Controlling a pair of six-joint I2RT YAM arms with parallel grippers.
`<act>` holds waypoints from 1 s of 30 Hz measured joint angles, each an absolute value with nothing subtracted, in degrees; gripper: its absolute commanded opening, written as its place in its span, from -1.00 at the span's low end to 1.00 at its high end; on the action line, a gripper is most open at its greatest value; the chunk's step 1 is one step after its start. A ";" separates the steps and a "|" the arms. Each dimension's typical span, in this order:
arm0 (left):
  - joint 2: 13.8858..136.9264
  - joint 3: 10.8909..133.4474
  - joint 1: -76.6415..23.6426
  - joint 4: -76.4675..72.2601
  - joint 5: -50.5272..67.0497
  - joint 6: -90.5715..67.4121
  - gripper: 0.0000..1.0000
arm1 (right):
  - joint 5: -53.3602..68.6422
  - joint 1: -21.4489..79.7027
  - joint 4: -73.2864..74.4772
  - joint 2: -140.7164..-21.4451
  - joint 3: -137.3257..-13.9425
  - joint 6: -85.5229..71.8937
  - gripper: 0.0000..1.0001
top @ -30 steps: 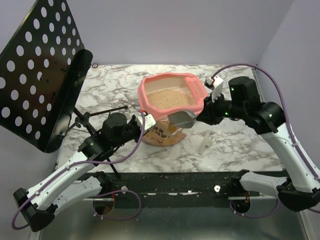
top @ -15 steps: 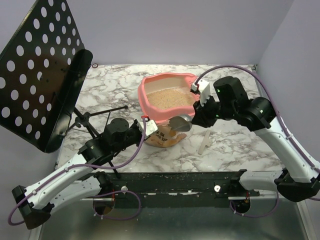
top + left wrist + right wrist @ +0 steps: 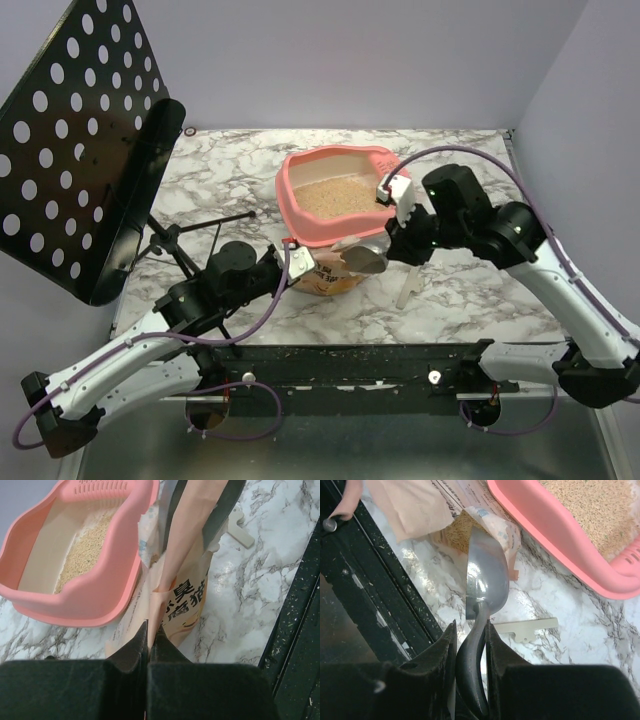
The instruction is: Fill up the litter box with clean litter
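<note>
Litter box: the pink plastic high-rimmed tray (image 3: 318, 228) sits at about 12 o'clock from the table's middle, its slotted grille end toward 3 o'clock.
Clean litter: sandy tan granules (image 3: 338, 197) cover the tray floor in a shallow layer, with the pale inner walls bare above it.
Supply: a crumpled tan paper bag with dark print (image 3: 185, 600) stands against the tray's 6 o'clock wall, with more granules showing in its mouth.
Left claw (image 3: 148, 635): pinched tight on the bag's top edge, holding it up.
Right claw (image 3: 471, 645): narrow, clamped round the handle of a small silver metal scoop (image 3: 487, 580).
Scoop: its bowl is at the bag's mouth on the 3 o'clock side, and I see no granules on it.
Progress: partly filled, I'd say, with more scoops to carry over.
</note>
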State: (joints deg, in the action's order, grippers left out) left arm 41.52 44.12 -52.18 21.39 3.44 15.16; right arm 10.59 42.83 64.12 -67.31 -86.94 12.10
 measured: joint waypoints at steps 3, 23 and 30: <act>41.52 44.12 -52.84 21.80 3.68 15.09 -1.00 | 10.39 43.20 62.15 -70.91 -86.94 11.33 -0.99; 42.11 43.42 -57.52 21.17 1.39 14.06 -1.00 | 15.94 37.98 47.92 -83.77 -78.28 -8.58 -0.99; 42.78 42.98 -57.54 19.49 0.62 14.04 -1.00 | 26.26 32.34 34.46 -78.83 -64.77 -15.03 -0.99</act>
